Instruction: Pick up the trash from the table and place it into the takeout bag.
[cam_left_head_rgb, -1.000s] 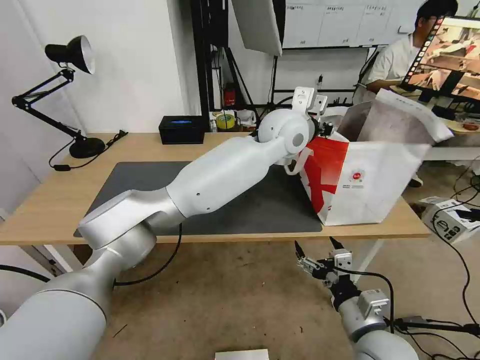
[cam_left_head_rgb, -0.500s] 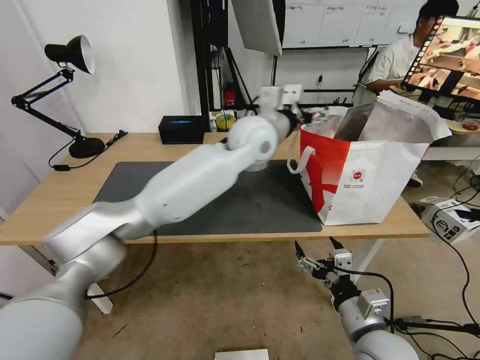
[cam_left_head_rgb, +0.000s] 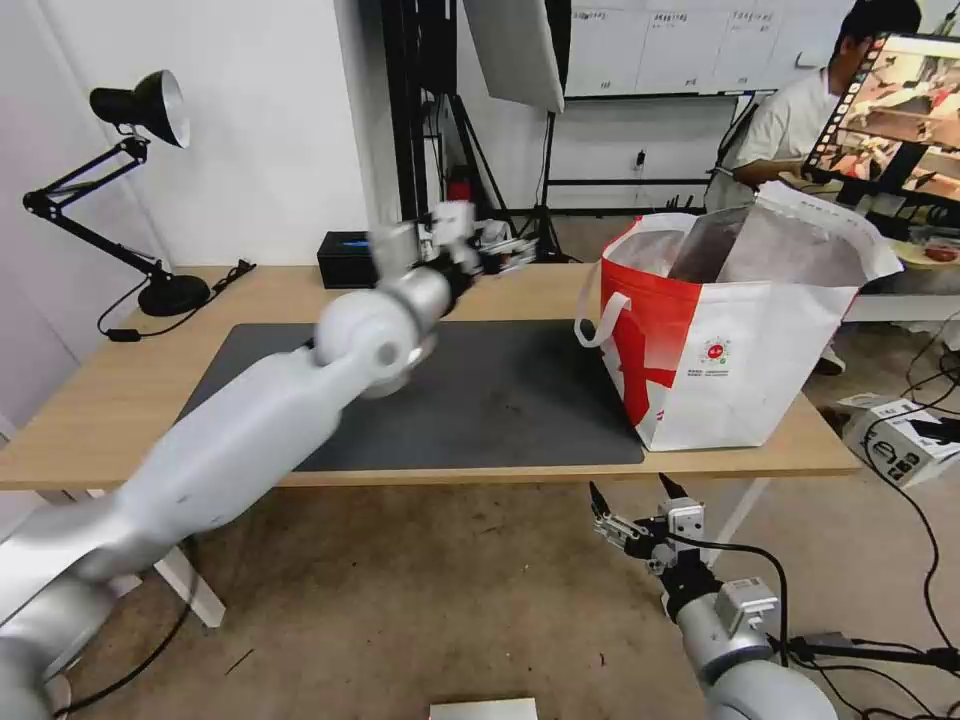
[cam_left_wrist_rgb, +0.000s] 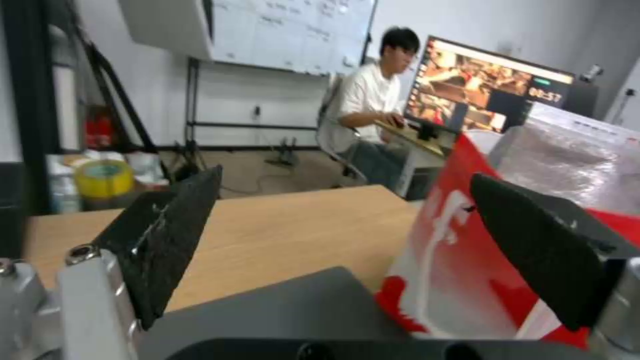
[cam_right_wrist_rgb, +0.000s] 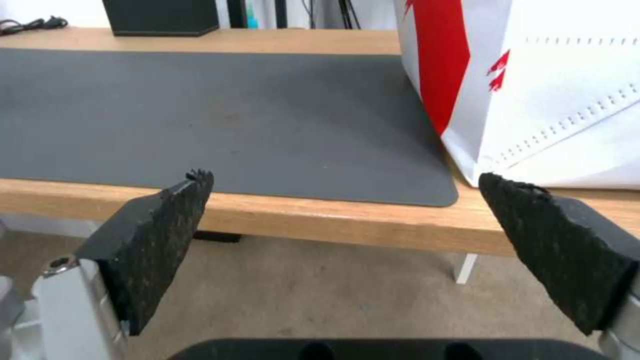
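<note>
Long light-wood tabletop (cam_left_head_rgb: 120, 400) carries the big white-and-red takeout bag (cam_left_head_rgb: 730, 350), mouth open for trash. Left gripper (cam_left_head_rgb: 500, 250) hovers nearby, fingers apart and empty; right gripper (cam_left_head_rgb: 630, 510) waits low, also apart.

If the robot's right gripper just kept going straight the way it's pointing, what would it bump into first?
Probably the dark mat on the table. The right gripper is open, slightly above tabletop height, and points over the front edge toward that mat, with the takeout bag off to one side. Depth is hard to judge.
</note>
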